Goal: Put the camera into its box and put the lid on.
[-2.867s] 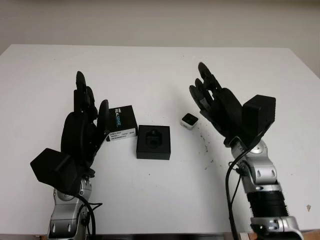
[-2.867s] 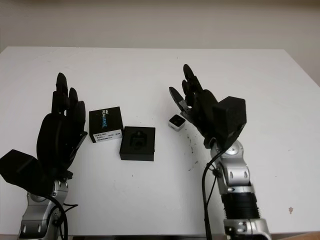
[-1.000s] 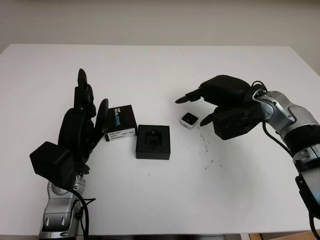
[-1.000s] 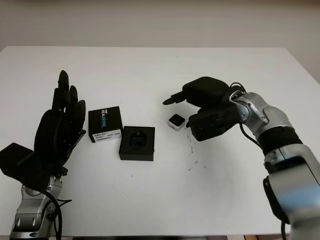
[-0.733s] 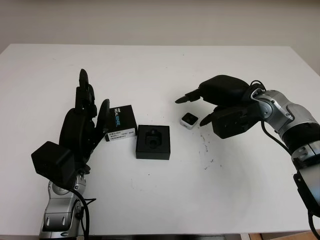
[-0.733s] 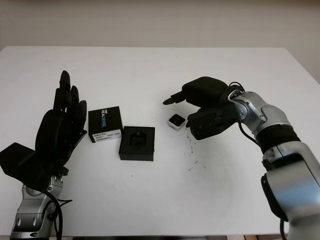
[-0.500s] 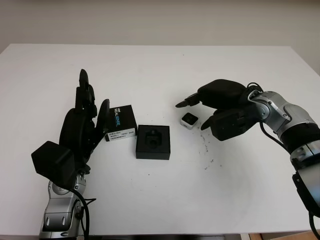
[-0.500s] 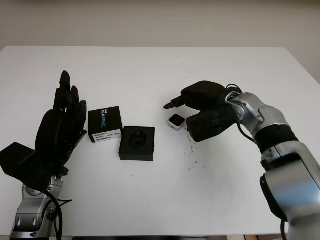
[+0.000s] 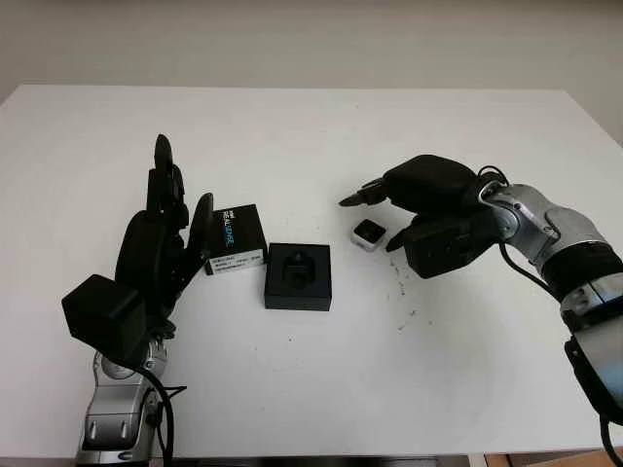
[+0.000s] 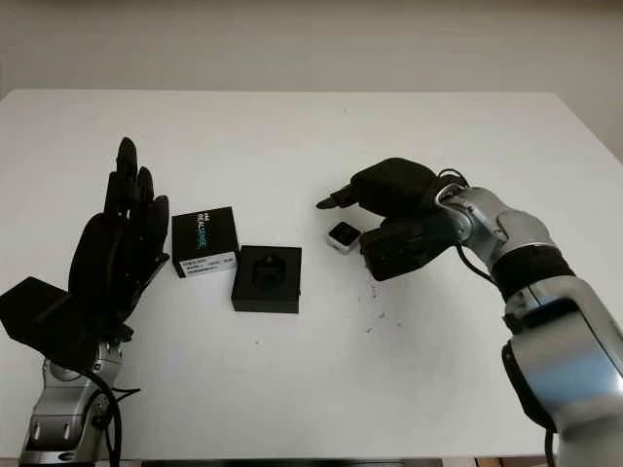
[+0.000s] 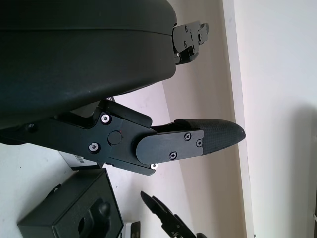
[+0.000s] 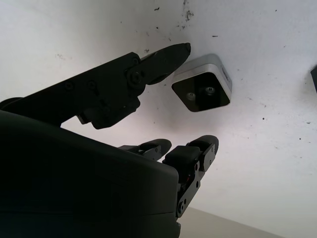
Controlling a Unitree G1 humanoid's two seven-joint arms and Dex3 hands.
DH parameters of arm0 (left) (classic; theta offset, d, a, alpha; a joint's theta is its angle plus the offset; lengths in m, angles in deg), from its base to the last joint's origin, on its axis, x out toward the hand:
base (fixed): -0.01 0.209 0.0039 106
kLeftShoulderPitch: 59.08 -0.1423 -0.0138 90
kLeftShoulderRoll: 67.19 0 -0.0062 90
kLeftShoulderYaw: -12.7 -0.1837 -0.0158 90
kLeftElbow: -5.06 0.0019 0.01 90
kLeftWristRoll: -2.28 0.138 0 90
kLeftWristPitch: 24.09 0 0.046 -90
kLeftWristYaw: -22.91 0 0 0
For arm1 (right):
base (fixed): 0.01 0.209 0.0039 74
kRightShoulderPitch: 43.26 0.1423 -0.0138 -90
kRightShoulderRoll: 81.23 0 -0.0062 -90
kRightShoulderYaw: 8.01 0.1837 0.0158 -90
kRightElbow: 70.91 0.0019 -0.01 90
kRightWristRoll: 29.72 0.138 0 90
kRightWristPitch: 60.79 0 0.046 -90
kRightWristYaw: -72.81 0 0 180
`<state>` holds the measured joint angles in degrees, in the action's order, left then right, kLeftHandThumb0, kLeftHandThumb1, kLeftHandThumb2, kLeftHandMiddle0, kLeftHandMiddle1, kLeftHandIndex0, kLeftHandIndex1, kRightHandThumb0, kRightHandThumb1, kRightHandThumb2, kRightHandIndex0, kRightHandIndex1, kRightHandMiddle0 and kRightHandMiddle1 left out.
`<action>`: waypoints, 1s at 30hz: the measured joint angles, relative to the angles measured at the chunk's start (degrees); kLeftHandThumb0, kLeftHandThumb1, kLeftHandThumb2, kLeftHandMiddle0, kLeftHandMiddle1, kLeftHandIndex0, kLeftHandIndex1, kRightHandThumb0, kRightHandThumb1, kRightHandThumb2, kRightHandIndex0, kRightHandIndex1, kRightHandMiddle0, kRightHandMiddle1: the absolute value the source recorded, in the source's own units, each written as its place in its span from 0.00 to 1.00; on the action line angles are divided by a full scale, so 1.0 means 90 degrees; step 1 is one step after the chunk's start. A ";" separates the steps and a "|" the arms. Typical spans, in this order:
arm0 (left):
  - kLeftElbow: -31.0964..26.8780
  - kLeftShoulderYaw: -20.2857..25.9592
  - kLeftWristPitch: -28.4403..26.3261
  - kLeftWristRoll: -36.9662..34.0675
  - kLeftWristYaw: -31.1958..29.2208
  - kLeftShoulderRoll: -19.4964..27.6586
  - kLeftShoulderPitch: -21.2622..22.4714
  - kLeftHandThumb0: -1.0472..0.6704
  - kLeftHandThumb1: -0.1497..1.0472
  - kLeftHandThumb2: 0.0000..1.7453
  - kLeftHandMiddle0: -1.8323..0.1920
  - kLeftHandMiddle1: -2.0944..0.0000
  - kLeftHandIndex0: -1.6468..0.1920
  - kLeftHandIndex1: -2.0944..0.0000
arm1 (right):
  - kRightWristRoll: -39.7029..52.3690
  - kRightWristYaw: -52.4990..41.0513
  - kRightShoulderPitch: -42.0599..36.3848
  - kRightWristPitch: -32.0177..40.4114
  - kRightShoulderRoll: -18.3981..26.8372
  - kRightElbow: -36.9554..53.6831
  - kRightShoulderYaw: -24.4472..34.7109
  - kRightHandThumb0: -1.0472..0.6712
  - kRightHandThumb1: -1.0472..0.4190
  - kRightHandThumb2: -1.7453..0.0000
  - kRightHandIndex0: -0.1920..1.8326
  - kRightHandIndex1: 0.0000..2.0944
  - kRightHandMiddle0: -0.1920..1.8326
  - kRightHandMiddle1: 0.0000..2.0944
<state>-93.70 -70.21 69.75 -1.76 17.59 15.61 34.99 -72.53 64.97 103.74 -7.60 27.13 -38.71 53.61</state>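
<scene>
The small silver camera with a black face (image 9: 369,233) (image 12: 203,88) lies on the white table, right of centre. My right hand (image 9: 375,216) hovers over it, open, thumb beside it and the other fingers arched above, not touching. The open black box (image 9: 298,276) with its foam insert sits at the table's middle. Its lid (image 9: 234,238), black with a white label, lies just left of the box. My left hand (image 9: 161,233) is held upright and open at the left, next to the lid.
The white table (image 9: 311,146) stretches wide behind the objects. Small dark specks mark the tabletop (image 9: 401,282) under my right hand. A pale wall runs behind the far edge.
My right hand has swung in from an upright pose, then lowered and edged left over the camera. The left hand, box and lid stay put.
</scene>
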 measured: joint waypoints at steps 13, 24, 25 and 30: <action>0.0007 -0.0001 0.0022 0.0001 0.0024 -0.0007 -0.0001 0.17 1.00 0.29 1.00 1.00 1.00 1.00 | -0.0042 0.0475 0.0000 -0.0169 -0.0184 -0.0599 -0.0114 0.37 0.14 0.97 0.33 0.04 0.40 0.06; -0.0014 -0.0003 0.0025 0.0006 0.0038 -0.0026 -0.0035 0.17 1.00 0.29 1.00 1.00 1.00 1.00 | -0.0102 0.0717 0.0014 -0.0269 -0.0200 -0.0721 -0.0233 0.38 0.13 0.97 0.35 0.06 0.40 0.24; -0.0021 -0.0003 0.0025 0.0006 0.0037 -0.0034 -0.0041 0.17 1.00 0.29 1.00 1.00 1.00 1.00 | -0.0125 0.0778 0.0015 -0.0280 -0.0200 -0.0724 -0.0248 0.38 0.14 0.97 0.35 0.06 0.35 0.34; -0.0079 -0.0012 0.0024 0.0007 0.0027 -0.0044 -0.0064 0.17 1.00 0.29 1.00 1.00 1.00 1.00 | -0.0161 0.0912 0.0024 -0.0286 -0.0209 -0.0762 -0.0289 0.39 0.13 0.97 0.36 0.06 0.30 0.50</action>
<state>-94.41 -70.32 69.97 -1.70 17.83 15.21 34.41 -73.97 73.17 103.96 -10.17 25.25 -45.57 51.01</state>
